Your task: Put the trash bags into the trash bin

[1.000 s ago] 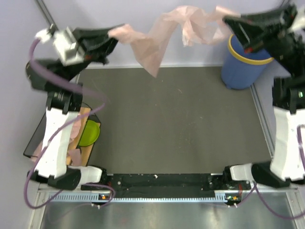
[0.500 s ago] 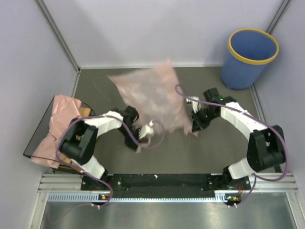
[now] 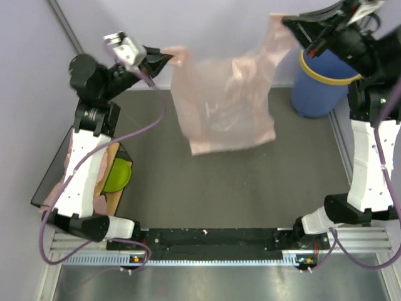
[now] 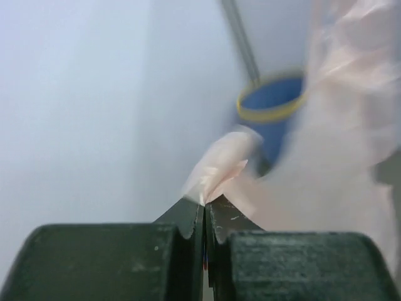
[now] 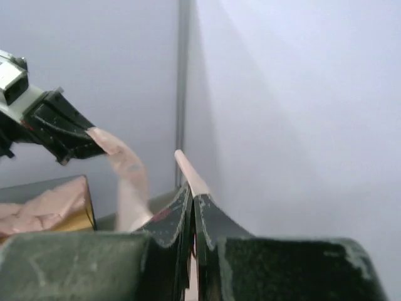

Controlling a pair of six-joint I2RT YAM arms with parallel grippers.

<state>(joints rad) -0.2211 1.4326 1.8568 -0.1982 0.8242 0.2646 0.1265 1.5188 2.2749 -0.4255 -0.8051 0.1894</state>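
Holding a pink trash bag (image 3: pixel 225 103) stretched out here, my left gripper (image 3: pixel 166 56) and right gripper (image 3: pixel 288 23) both clamped on its top corners, trash bin (image 3: pixel 316 95) at 1 o'clock.

From above, your trash bag (image 3: pixel 225 103) hangs over the far half of the table (image 3: pixel 250 188), strung between both raised arms. Your left gripper (image 3: pixel 168 58) pinches one upper corner at the far left, and your right gripper (image 3: pixel 288 22) pinches the other at the far right. The trash bin (image 3: pixel 316 94) stands in the far right corner, just right of the bag, and your right arm crosses over its rim in the overhead view. At the table's left edge, partly under your left arm, a bowl (image 3: pixel 119 175) sits on a board (image 3: pixel 113 150), with a pile of spare bags (image 5: pixel 37 210) beside it. Both arm bases sit along the near edge
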